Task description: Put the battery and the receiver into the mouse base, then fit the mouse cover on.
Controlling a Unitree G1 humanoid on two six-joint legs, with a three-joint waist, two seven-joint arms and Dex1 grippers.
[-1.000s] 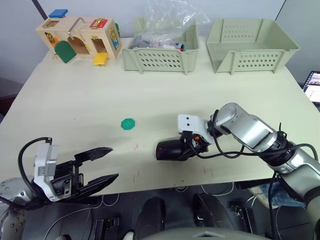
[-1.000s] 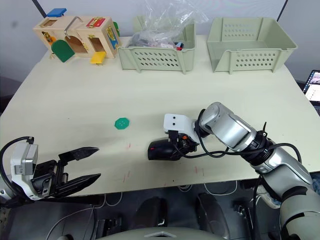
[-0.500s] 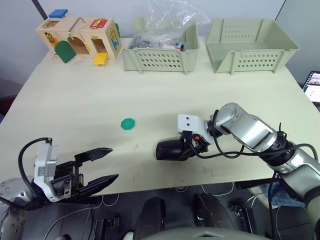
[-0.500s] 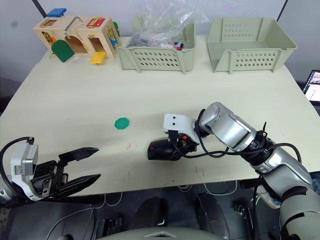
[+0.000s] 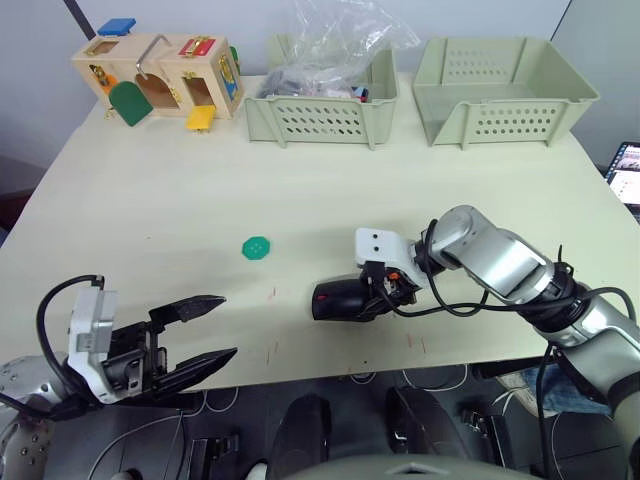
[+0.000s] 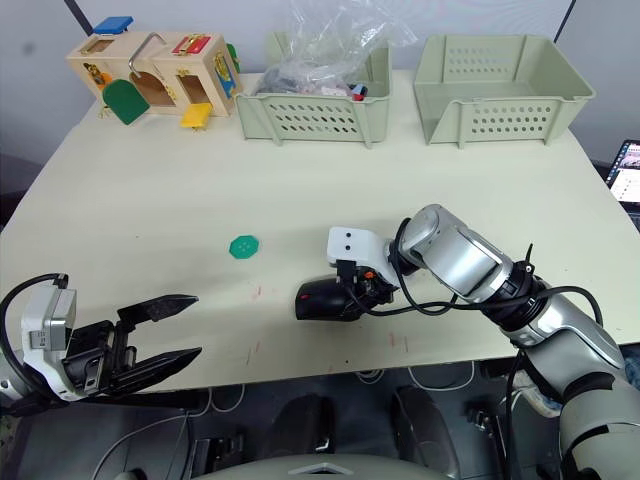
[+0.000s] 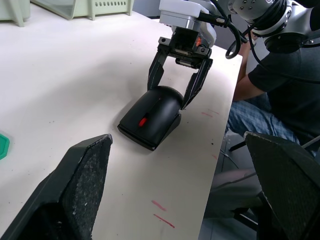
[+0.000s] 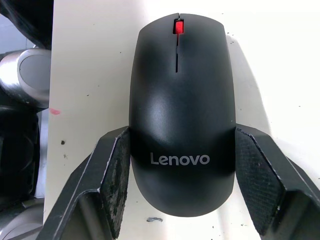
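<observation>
The mouse cover (image 8: 181,100), a glossy black shell with a grey logo and a red wheel at its front, sits on top of the mouse base (image 7: 141,138). Only the base's lower rim shows. The battery and the receiver are hidden. The closed mouse (image 5: 338,300) lies on the table near the front edge, at the middle. My right gripper (image 5: 368,297) is shut on its rear end, one finger pressed against each side. My left gripper (image 5: 228,326) hangs open and empty at the front left, well away from the mouse.
A green disc (image 5: 257,248) lies left of the mouse. At the back stand a wooden latch box (image 5: 160,78), a bin (image 5: 320,118) holding a plastic bag and an empty bin (image 5: 505,118). A seated person (image 7: 280,95) is beyond the table edge.
</observation>
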